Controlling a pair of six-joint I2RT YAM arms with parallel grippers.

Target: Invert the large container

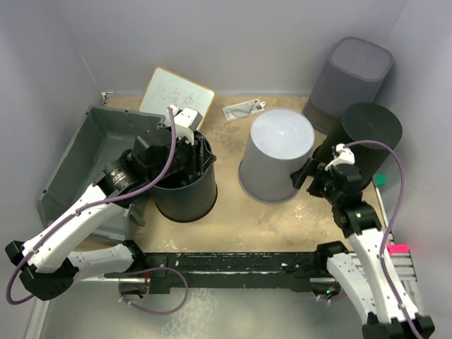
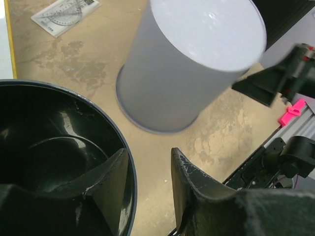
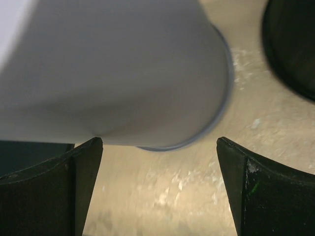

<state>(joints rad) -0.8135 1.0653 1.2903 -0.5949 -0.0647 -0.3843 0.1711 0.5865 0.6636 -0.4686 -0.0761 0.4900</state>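
- At table's [image 1: 233, 219] left edge, grey tub [image 1: 70, 159] is lying mouth-up.
- Spread left hand [image 2: 147, 157] is straddling black bucket's [image 2: 49, 147] rim.
- Wide-spread right hand [image 3: 160, 142] is facing inverted grey bucket [image 3: 123, 64].

Light: soft, even; shadows faint.
Glare: you'll see sheen in black bucket [image 2: 49, 142].
Blur: grey bucket [image 3: 113, 69] soft, R wrist.

- A robotics lab test cell: blank pale walls [image 1: 233, 42] box in a worn, stained tan worktop [image 1: 233, 219].
- The left arm [image 1: 70, 236] and right arm [image 1: 367, 240] stand on a black rail [image 1: 233, 265], and a purple cable [image 1: 174, 141] loops along them.
- Plain plastic props stand about: the large container [image 1: 70, 162] and a grey bucket [image 1: 277, 152].
- A handwritten whiteboard [image 1: 176, 95] and a protractor card [image 1: 244, 109] lie at the back.
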